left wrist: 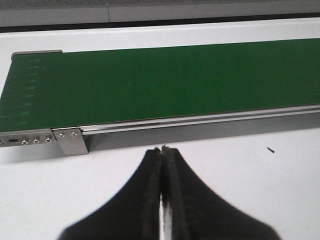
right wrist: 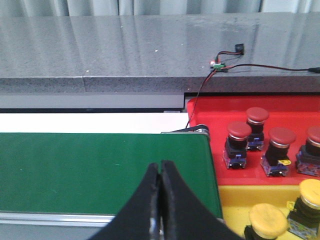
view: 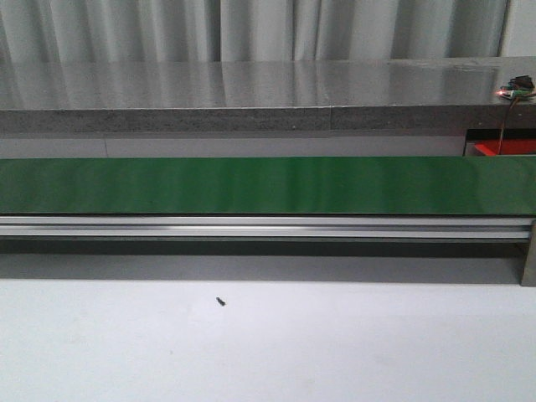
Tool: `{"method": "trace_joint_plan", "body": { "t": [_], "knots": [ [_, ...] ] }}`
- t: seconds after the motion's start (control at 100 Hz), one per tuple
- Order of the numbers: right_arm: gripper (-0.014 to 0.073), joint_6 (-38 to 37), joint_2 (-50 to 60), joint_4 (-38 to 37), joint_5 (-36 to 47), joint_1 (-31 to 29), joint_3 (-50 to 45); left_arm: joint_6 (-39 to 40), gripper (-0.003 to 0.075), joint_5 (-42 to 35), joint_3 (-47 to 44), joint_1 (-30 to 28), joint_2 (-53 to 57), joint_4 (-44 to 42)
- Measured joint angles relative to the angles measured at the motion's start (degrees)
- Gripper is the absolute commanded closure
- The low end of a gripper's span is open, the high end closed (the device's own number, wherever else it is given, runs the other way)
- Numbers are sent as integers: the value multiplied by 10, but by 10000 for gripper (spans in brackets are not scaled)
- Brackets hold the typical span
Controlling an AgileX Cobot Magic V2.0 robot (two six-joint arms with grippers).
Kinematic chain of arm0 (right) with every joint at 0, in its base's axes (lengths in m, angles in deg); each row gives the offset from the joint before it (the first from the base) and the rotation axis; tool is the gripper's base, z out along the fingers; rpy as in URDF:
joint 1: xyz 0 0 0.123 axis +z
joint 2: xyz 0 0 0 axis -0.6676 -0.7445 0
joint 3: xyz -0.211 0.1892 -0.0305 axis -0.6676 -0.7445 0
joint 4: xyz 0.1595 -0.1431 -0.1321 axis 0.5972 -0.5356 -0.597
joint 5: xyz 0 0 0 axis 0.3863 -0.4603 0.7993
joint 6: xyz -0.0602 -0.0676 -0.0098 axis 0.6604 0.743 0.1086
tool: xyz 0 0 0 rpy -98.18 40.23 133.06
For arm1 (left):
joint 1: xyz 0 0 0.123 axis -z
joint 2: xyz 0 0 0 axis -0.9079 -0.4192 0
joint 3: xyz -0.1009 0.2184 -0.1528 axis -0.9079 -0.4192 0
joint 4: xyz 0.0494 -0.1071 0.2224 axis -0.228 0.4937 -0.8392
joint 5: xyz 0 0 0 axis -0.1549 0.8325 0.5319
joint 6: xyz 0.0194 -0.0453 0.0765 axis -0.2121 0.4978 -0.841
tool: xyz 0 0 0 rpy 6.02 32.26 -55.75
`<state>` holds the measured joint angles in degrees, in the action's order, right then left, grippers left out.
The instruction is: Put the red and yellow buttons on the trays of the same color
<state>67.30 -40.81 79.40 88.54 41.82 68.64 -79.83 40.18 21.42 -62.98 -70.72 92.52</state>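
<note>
Belt's bare right now: the green conveyor belt has nothing riding on it anywhere I can see. Left hand is pinched fully closed, holding nothing, hovering over the white surface just in front of the belt's rail. Right hand same story, fingers pressed together, empty, hanging over the belt's far end.

The goods are off that end. Red tray sits beside the belt w/ four red buttons standing upright in it; yellow tray is next to it, nearer the hand, w/ two yellow buttons visible. So sorted pieces already sit on matching colours; no loose button in view to grab atm.

Handling, my guess: these look like hard plastic push-buttons, mushroom cap on a blocky body, light, rigid, not fragile. Caps are smooth and domed, so prob slippery from above. Better to close on the squarer body under the cap, or across the cap's rim, kept upright. Both hands would need to open first.

Tiny dark speck, maybe a screw, lies on the surface. Nothing to do w/ the job.
</note>
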Motion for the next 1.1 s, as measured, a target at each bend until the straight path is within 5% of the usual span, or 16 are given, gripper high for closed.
{"method": "trace_joint_plan", "body": {
  "t": [0.57, 1.1],
  "knots": [
    [661, 56, 174, 32, 36, -25, -138, 0, 740, 0, 0, 0, 0, 0],
    [661, 56, 275, 32, -40, -25, -147, 0, 740, 0, 0, 0, 0, 0]
  ]
}}
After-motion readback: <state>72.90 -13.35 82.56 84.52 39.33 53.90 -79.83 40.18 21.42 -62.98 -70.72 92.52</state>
